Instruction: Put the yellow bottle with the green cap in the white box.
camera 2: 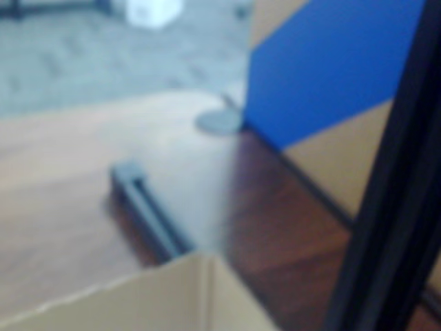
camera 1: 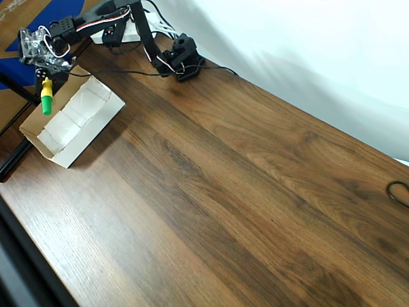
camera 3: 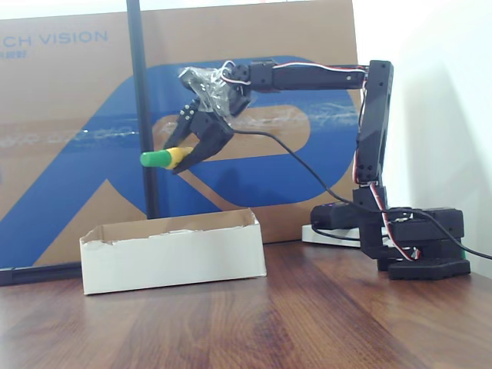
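The box (camera 3: pixel 173 251) sat on the table (camera 3: pixel 307 323); above it the gripper (camera 3: pixel 187 157) clamped the bottle (camera 3: pixel 165 158) lying sideways.

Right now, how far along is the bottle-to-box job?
Pick looks done: the tool holds the bottle in the air, lying sideways. In hand: carrying it, now above the box, near its far edge in the overhead view. Left: lower and release inside.

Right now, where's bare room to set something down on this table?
Overhead, the wood table is bare right of the white box to the black loop at the right edge. The top-left corner is crowded: arm base, cables, gripper holding the yellow bottle over the box.
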`<state>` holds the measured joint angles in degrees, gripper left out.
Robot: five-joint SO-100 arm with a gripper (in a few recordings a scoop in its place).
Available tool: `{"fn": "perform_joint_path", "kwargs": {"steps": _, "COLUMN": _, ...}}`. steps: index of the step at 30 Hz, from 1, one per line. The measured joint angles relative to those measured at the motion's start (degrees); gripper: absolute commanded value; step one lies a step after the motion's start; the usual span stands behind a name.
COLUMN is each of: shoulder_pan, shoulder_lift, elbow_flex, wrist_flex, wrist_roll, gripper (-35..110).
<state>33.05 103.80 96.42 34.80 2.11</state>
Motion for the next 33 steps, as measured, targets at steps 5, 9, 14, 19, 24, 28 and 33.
{"fn": "perform_joint_path", "kwargs": {"steps": 5, "shoulder_pan": -0.4, "shoulder_lift": 0.2, "elbow_flex": 0.1, "wrist_flex": -0.4, "wrist_roll": -1.1, "gripper": 5}}
{"fn": "perform_joint_path", "kwargs": {"steps": 9, "shoulder_pan": -1.3, "shoulder_lift": 0.6, "elbow_flex": 0.4, "wrist_flex": -0.6, "wrist_roll": 0.5, "gripper": 14}}
{"fn": "perform_joint_path", "kwargs": {"steps": 14, "shoulder_pan": -1.0, "shoulder_lift": 3.4, "elbow_flex": 2.8, "wrist_flex": -1.7, "wrist_roll": 0.7, "gripper": 13}}
{"fn": "perform_joint_path", "kwargs": {"steps": 19, "shoulder_pan": -0.6, "shoulder_lift": 4.3, "elbow_flex": 2.9, "wrist_flex": -1.8, "wrist_roll": -0.3, "gripper": 13}}
{"fn": "perform_joint_path", "kwargs": {"steps": 24, "shoulder_pan": -1.4, "shoulder_lift": 4.8, "elbow_flex": 3.7, "wrist_flex": -2.8, "wrist_roll": -0.4, "gripper": 12}}
{"fn": "perform_joint_path", "kwargs": {"steps": 28, "shoulder_pan": -1.2, "shoulder_lift": 5.7, "elbow_flex": 3.7, "wrist_flex": -2.8, "wrist_roll": -0.4, "gripper": 4}}
{"fn": "perform_joint_path", "kwargs": {"steps": 33, "shoulder_pan": -4.3, "shoulder_lift": 7.6, "elbow_flex": 6.5, "wrist_flex": -4.0, "wrist_roll": -1.4, "gripper": 0}}
